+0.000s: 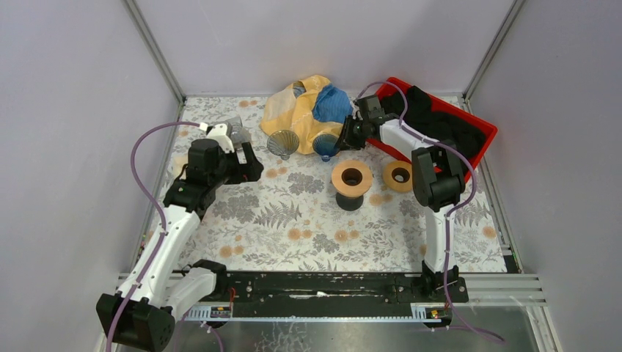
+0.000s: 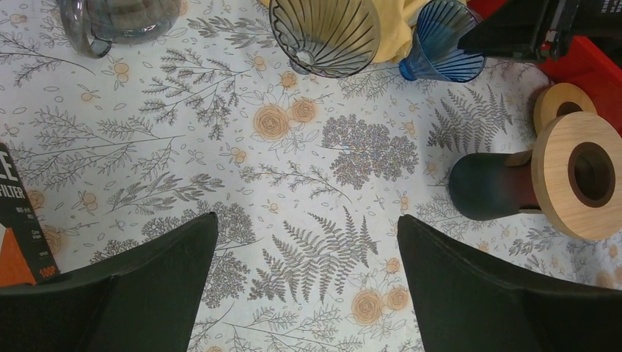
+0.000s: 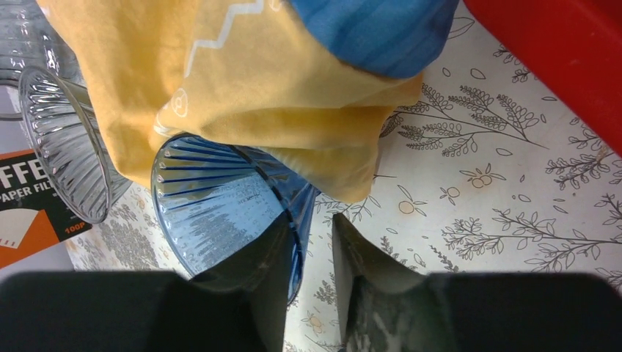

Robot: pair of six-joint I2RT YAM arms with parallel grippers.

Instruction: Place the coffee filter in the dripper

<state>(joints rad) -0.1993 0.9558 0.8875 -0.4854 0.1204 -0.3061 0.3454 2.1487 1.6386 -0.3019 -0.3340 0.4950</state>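
A blue ribbed dripper (image 1: 325,147) (image 3: 220,205) lies tipped beside the yellow cloth (image 1: 301,110). My right gripper (image 1: 341,139) (image 3: 312,220) straddles its rim: one finger is inside the cone against the wall, the other outside with a gap, and the jaws are closing. A clear grey dripper (image 1: 283,144) (image 2: 325,33) lies just left of it. An orange paper filter pack (image 3: 33,198) (image 2: 18,220) sits at the left. My left gripper (image 1: 246,158) (image 2: 308,220) hangs wide open over bare tablecloth, holding nothing.
Two wood-topped stands (image 1: 351,177) (image 1: 397,176) stand mid-table. A red bin (image 1: 485,139) with dark cloth is at the back right. A blue cloth (image 1: 332,103) lies on the yellow one. A glass server (image 2: 110,18) is at the back left.
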